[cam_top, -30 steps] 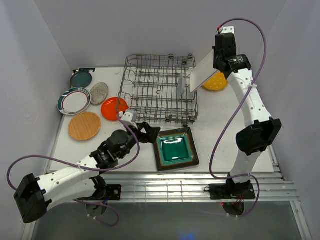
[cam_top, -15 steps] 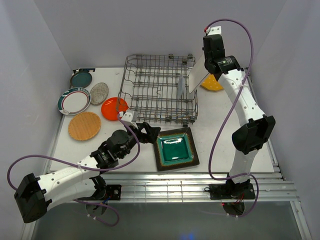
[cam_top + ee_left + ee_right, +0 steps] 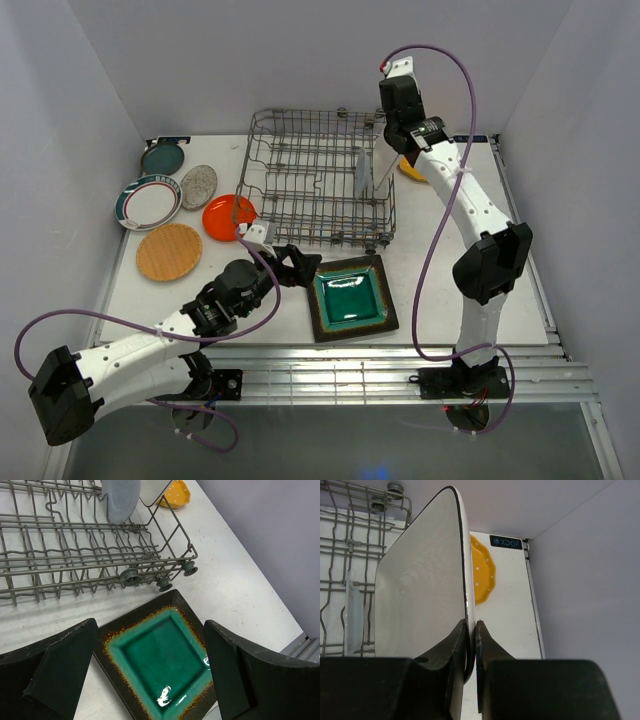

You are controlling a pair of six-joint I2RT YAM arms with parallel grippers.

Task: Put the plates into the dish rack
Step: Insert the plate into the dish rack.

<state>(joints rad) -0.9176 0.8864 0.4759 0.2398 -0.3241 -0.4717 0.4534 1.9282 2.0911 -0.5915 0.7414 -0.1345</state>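
The grey wire dish rack [image 3: 318,114] stands at the table's back middle, with a pale blue plate [image 3: 362,175] upright near its right end. My right gripper [image 3: 394,140] is shut on the edge of the white rectangular plate [image 3: 420,590] and holds it on edge over the rack's right side. The yellow scalloped plate [image 3: 411,171] lies just right of the rack. My left gripper [image 3: 300,268] is open and empty, hovering at the left edge of the dark square plate with a green centre [image 3: 350,298]. In the left wrist view the gripper [image 3: 150,652] spans that plate [image 3: 165,665].
Left of the rack lie the orange plate [image 3: 228,215], wood-tone plate [image 3: 169,251], white plate with a teal rim [image 3: 148,202], speckled grey plate [image 3: 198,186] and teal plate [image 3: 162,157]. The rack's wheels [image 3: 131,575] face the square plate. Walls close in on three sides.
My right arm has swung left with the white plate, from above the yellow plate to over the rack's right end. The left arm has not moved.
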